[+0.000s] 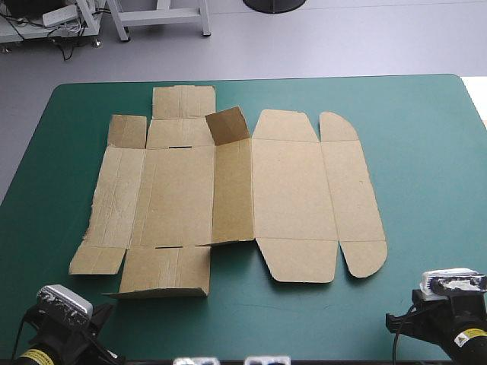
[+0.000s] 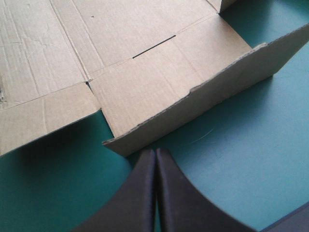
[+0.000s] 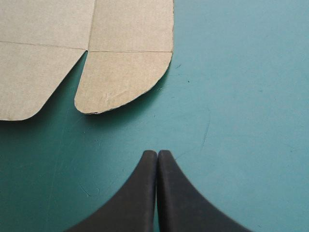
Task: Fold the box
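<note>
Mostly flat, plain brown box (image 1: 289, 190)

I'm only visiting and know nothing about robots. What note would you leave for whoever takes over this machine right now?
Left gripper: shut, empty, just short of the near-left flap of the flat brown cardboard box sheet; that flap's outer edge curls up.
Right gripper: shut, empty, over the teal-green table cover, short of the sheet's rounded near-right flap.
Sheet lies spread mid-table; one small far flap stands up.
Done: no walls raised. Left: all the folding and tucking.
</note>
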Controlling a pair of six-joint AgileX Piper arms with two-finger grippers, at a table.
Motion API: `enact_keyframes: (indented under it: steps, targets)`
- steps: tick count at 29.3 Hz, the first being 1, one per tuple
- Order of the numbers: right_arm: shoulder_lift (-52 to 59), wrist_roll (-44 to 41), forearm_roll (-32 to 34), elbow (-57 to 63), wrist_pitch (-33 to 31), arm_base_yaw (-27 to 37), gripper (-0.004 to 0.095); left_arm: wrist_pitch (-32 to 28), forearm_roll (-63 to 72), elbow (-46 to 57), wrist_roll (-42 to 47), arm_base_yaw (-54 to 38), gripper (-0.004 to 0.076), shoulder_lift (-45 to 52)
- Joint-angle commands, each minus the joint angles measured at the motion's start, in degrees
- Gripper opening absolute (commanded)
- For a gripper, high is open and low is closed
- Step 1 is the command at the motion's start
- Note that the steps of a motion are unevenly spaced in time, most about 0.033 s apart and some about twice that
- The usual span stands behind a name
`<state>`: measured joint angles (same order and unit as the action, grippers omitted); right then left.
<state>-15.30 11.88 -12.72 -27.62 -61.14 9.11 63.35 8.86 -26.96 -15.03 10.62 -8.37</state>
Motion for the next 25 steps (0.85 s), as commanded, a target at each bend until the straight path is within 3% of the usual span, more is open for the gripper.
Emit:
enact_keyframes:
  steps: [1,14,25]
  targets:
    - [-0.66,0.42,-0.74,-1.51,2.81,0.29,-0.0005,-3.51,1.00,-1.29,0.24,0.27,-0.0011,-0.77]
    - [-0.66,0.42,-0.74,-1.51,3.40,0.29,-0.0005,-6.32,0.83,-6.49,0.24,0.27,-0.0011,-2.84]
    - [-0.66,0.42,-0.74,-1.51,3.40,0.29,-0.0005,-13.93,-5.89,-25.34,3.59,0.27,-0.0011,-22.40]
